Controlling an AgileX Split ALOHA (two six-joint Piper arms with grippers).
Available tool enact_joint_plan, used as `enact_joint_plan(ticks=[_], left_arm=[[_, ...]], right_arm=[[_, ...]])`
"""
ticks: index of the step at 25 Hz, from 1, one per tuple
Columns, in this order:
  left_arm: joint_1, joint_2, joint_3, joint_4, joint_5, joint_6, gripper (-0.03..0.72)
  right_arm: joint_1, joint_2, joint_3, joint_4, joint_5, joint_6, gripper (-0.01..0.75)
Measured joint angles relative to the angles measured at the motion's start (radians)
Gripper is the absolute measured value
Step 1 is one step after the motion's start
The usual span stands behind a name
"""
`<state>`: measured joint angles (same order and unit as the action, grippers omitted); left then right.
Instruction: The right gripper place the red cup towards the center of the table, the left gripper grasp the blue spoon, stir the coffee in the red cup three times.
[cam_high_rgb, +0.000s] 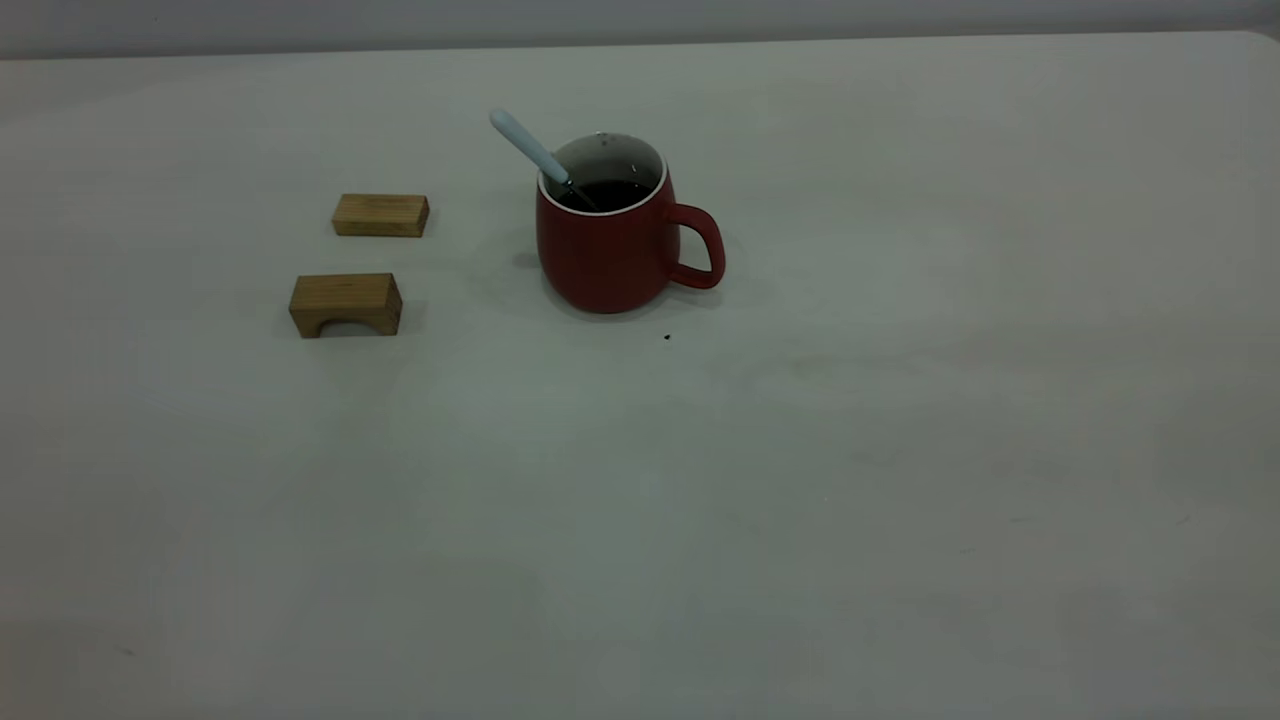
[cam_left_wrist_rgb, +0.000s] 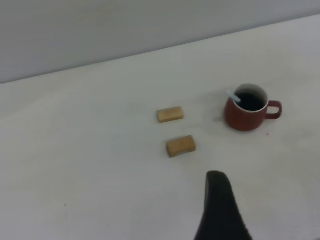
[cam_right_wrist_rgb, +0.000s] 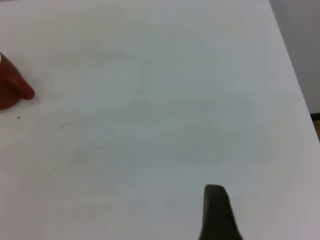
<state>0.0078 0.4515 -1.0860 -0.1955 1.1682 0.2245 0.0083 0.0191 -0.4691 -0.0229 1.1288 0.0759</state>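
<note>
One red cup (cam_high_rgb: 612, 255) mid-table (cam_high_rgb: 900, 450), blue spoon (cam_high_rgb: 530, 148) leaning inside, both grippers' finger spacing unclear.

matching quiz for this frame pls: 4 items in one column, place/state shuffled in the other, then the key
Items:
1. blue spoon
2. coffee
3. arched wooden block
4. flat wooden block

Places/states:
A. lies on the table, farther from the camera than the other block
B. fills the lower part of the red cup
C. leans on the cup rim, handle sticking out away from the cup's handle
D. stands on the table nearer the camera, gap underneath

Pairs: 1-C, 2-B, 3-D, 4-A
</note>
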Motion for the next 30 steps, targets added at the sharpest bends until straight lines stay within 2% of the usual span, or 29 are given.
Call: enact_joint_plan(ticks=[8, 17, 21, 26, 30], left_arm=[[0.017, -0.446, 0.293, -0.005, 0.000, 0.000, 0.556], [0.032, -0.478, 0.543, -0.114, 0.001, -0.005, 0.556], [0.032, -0.478, 0.560, -0.109, 0.001, -0.010, 0.556], [0.023, -0.478, 0.562, -0.083, -0.027, 0.076, 0.556], [-0.052, -0.478, 0.572, -0.016, -0.052, 0.083, 0.556]], right_arm=[[0.000, 0.000, 0.000, 0.000, 0.000, 0.000, 0.541], [0.000, 0.000, 0.000, 0.001, 0.000, 0.000, 0.541], [0.000, 0.000, 0.000, 0.001, 0.000, 0.000, 0.541], [0.000, 0.000, 0.000, 0.001, 0.000, 0.000, 0.541], [0.000, 0.000, 0.000, 0.001, 0.000, 0.000, 0.541]])
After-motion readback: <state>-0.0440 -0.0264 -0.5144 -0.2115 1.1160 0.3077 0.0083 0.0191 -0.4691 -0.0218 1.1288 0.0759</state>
